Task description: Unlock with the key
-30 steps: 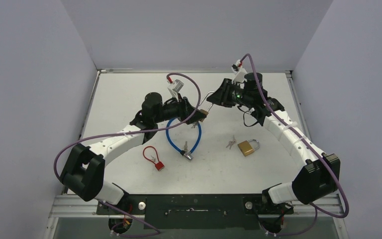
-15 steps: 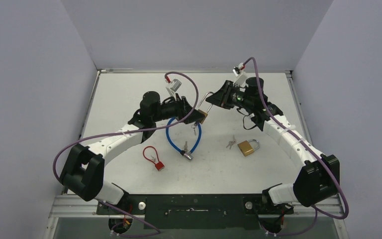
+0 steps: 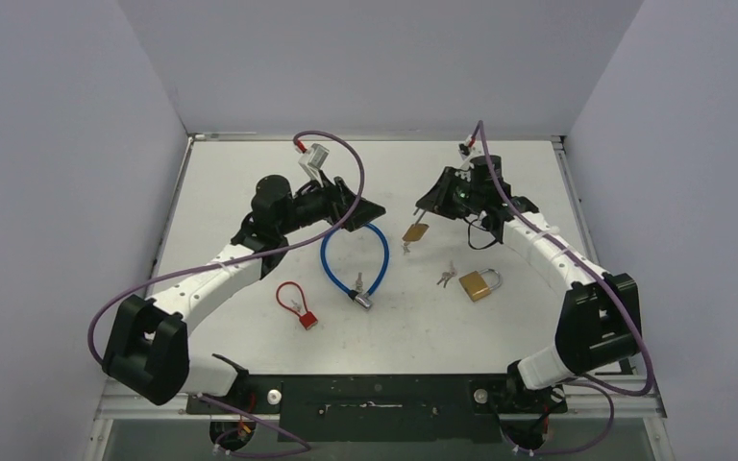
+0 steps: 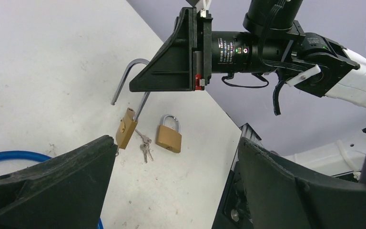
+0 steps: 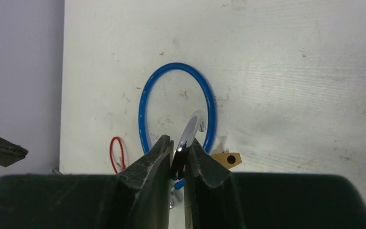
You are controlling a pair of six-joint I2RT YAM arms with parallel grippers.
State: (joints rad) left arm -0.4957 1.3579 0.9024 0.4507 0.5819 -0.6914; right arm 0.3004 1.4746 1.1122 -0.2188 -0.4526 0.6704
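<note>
Two arms meet over the rear-centre of the table [image 3: 231,182].

R gripper [image 5: 179,144]: fingers pressed together on the silver shackle [image 5: 194,125] of a brass padlock [image 4: 126,134], pinching it. Lock hangs clear of the table, body tilted. One shackle leg sits in the body; the other end is free, i.e. lock is open. Small metal piece under the body, prob. the key [image 3: 405,247].

L gripper [image 3: 363,206]: jaws spread wide, holding nothing, near the hanging lock, not touching.

On table:
- blue cable lock [image 3: 356,257], under L gripper
- red cable lock [image 3: 296,303], nearer L arm base
- second padlock [image 3: 480,283], shackle closed, R side, w/ keys [image 3: 447,278] just beside it
</note>
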